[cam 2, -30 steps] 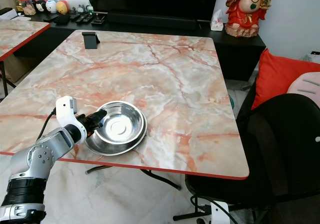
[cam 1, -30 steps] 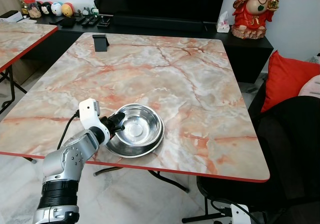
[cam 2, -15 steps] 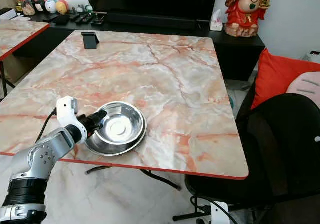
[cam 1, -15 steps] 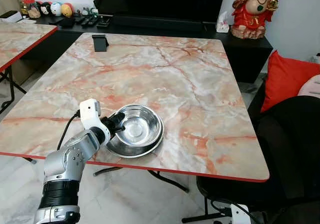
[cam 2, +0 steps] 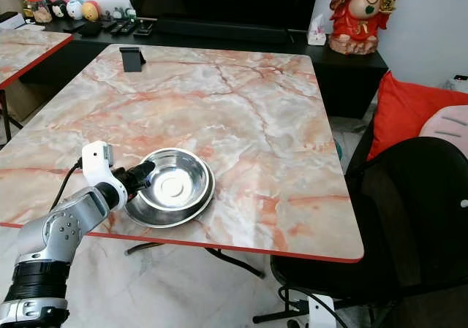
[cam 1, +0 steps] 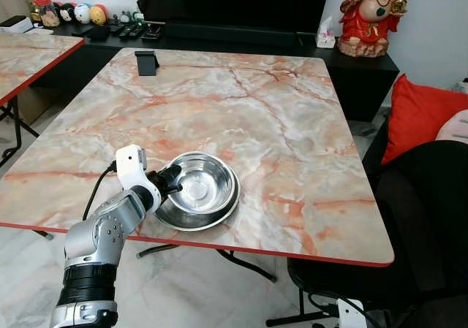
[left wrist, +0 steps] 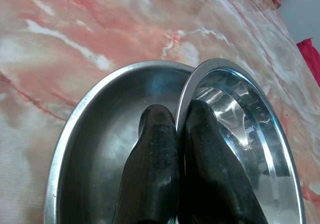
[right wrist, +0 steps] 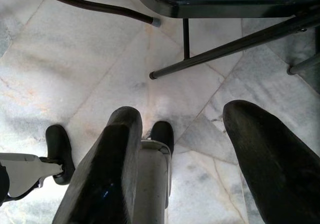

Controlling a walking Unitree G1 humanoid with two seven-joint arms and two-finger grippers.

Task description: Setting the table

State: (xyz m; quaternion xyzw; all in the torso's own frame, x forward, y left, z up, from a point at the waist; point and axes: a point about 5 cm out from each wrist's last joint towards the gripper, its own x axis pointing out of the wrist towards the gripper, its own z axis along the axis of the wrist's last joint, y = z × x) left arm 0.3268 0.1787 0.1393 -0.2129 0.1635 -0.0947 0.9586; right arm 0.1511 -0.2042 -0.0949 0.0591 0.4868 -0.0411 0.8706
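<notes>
Two steel bowls sit near the front left of the marble table (cam 1: 278, 123). The smaller bowl (cam 1: 207, 184) rests inside the wider bowl (cam 1: 191, 218), close to the table's red front edge. My left gripper (cam 1: 170, 179) reaches in from the left and is shut on the smaller bowl's near rim. In the left wrist view, both black fingers (left wrist: 152, 154) pinch that rim (left wrist: 184, 97), with one finger inside the wider bowl (left wrist: 95, 134). My right gripper (right wrist: 182, 144) hangs open above the floor.
A black phone stand (cam 1: 147, 61) stands at the table's far left. A black chair (cam 1: 431, 211) and a red cushion (cam 1: 420, 112) are on the right. A second marble table (cam 1: 29, 54) is at the left. A dark console with a red statue (cam 1: 371, 14) runs behind.
The smaller bowl stayed put in the left gripper's hold; the arm has hardly moved.
</notes>
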